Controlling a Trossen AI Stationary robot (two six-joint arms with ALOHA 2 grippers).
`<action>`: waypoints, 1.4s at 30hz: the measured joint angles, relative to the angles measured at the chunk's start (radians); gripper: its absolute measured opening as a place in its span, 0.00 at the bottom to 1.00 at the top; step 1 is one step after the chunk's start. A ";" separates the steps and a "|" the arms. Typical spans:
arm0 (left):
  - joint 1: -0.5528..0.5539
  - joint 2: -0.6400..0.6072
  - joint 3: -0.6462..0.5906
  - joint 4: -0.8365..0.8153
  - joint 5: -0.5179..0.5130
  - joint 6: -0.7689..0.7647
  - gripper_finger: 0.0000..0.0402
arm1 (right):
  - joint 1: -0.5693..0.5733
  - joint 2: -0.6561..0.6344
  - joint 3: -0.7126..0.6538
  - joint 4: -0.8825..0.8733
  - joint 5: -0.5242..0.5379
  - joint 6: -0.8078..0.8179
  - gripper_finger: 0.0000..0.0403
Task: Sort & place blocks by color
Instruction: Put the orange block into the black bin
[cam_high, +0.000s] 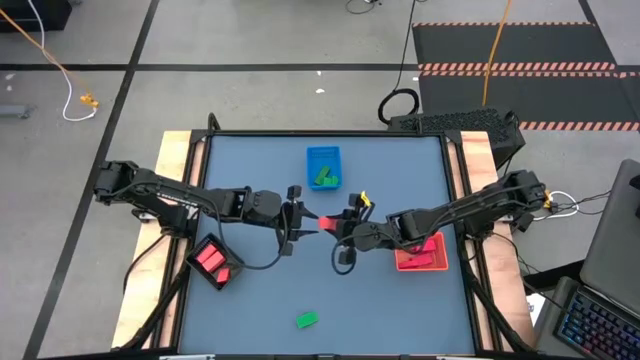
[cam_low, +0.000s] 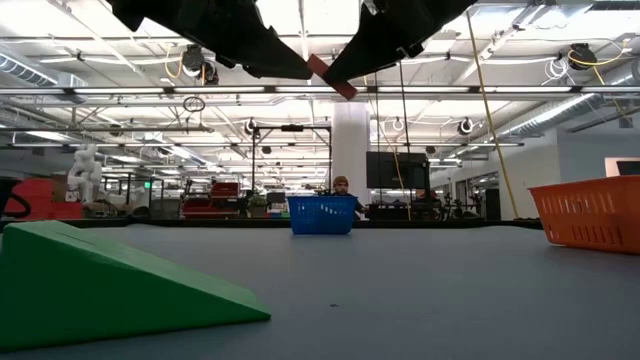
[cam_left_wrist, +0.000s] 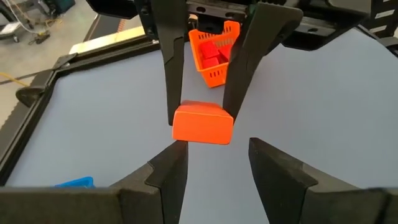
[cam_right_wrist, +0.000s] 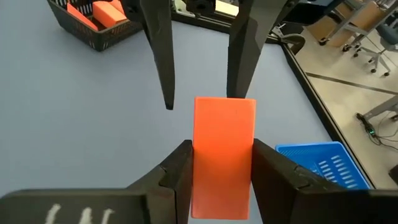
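Observation:
A salmon-red rectangular block hangs in the air over the table's middle, between my two grippers. My right gripper is shut on it. It comes from the table's right. My left gripper is open and faces it from the left, with its fingertips at the block's free end. A green block lies on the table near the front edge. It shows as a wedge in the low view. My right gripper pinches the block's two long sides between its two fingers, at the end nearer its wrist. The fingers slant downward, coming from the table's right, along the block. The block is lifted clear and sticks out toward my left gripper, tilted in the low view. My left gripper's fingertips stand at the block's free end; I cannot tell whether one touches it.
A blue tray with green blocks stands at the far middle. A black tray with pink-red blocks is at the left. A red tray lies under my right arm. In the low view a person shows in the room behind the blue tray.

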 joint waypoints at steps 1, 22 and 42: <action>0.000 0.000 0.000 0.000 -0.003 -0.005 0.43 | 0.000 0.005 0.000 0.003 0.001 0.000 0.29; 0.006 0.004 0.004 0.028 -0.069 -0.063 0.73 | 0.001 0.033 -0.001 0.046 -0.017 -0.013 0.29; -0.007 0.110 0.002 0.117 -0.059 -0.010 0.60 | 0.001 0.031 -0.001 0.052 -0.009 -0.016 0.29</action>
